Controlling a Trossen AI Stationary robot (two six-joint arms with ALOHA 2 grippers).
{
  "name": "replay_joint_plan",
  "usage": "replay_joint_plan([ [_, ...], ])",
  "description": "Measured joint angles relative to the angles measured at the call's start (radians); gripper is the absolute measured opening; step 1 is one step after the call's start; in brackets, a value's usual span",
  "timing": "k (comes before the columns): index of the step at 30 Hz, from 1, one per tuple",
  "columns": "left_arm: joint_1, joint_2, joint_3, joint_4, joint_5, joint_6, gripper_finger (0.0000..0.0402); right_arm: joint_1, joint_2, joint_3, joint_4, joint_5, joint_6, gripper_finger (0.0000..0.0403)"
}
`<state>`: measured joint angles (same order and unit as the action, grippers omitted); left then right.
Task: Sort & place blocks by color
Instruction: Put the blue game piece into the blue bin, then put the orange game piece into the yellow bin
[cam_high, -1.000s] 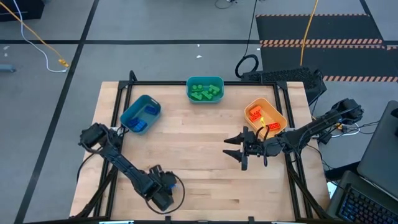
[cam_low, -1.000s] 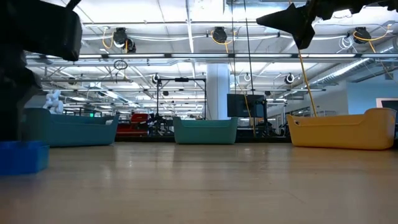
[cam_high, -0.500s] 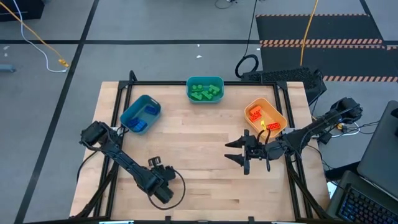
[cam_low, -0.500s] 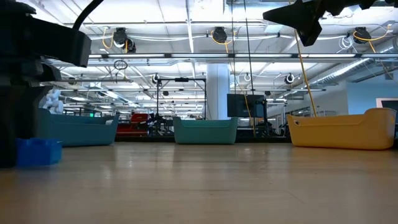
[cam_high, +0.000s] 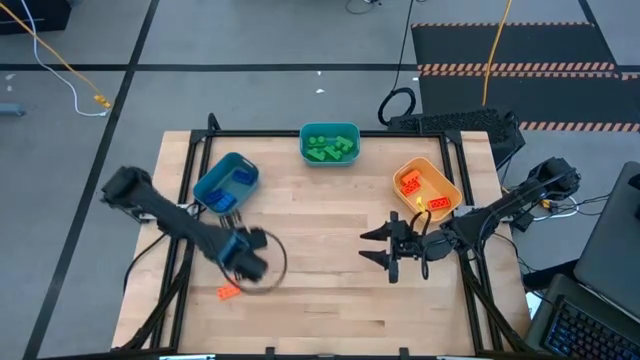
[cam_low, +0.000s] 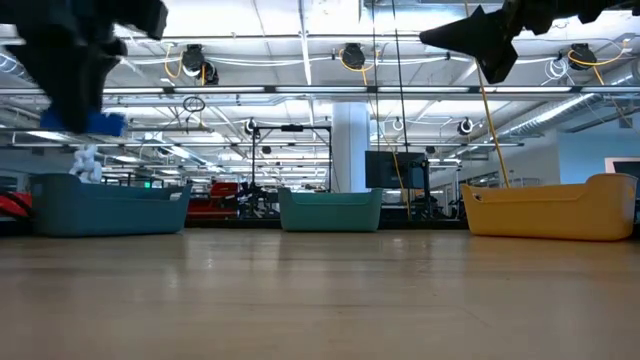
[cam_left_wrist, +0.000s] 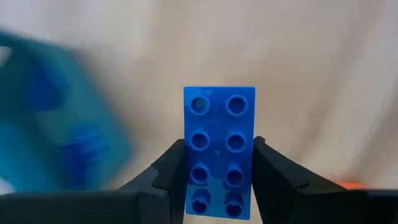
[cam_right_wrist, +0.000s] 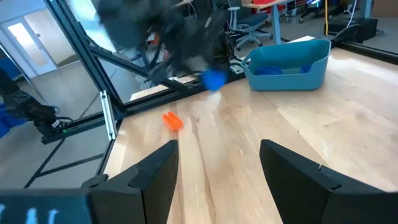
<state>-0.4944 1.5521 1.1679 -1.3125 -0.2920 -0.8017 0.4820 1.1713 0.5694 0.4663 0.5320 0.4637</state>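
Three bins stand on the tabletop (cam_high: 330, 300). One blue block (cam_left_wrist: 219, 149) sits pinched in the left pincer (cam_left_wrist: 217, 171), lifted near the blue bin (cam_high: 226, 183). One orange block (cam_high: 228, 292) lies loose. The right pincer (cam_high: 378, 249) hovers spread.

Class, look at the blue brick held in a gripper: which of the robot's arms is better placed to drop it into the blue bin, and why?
The left. The left gripper is shut on the blue brick and is beside the blue bin. The right gripper hangs open and empty near the orange bin.
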Motion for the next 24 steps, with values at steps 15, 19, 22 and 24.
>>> replay_joint_plan([
  [15,0.476,-0.318,0.001,-0.261,-0.141,0.095,0.0157,0.0,0.0,0.0,0.001,0.022,-0.002,0.0219],
  [19,0.526,-0.311,0.001,-0.26,-0.147,0.095,0.0286,0.0,0.0,0.0,0.001,0.022,-0.003,0.0219],
  [22,0.536,-0.306,-0.003,-0.256,-0.149,0.097,0.0369,0.003,0.0,0.0,0.001,0.022,-0.003,0.0219],
  [24,0.543,-0.307,-0.011,-0.258,-0.152,0.096,0.0387,0.004,0.0,0.0,0.001,0.022,-0.003,0.0219],
])
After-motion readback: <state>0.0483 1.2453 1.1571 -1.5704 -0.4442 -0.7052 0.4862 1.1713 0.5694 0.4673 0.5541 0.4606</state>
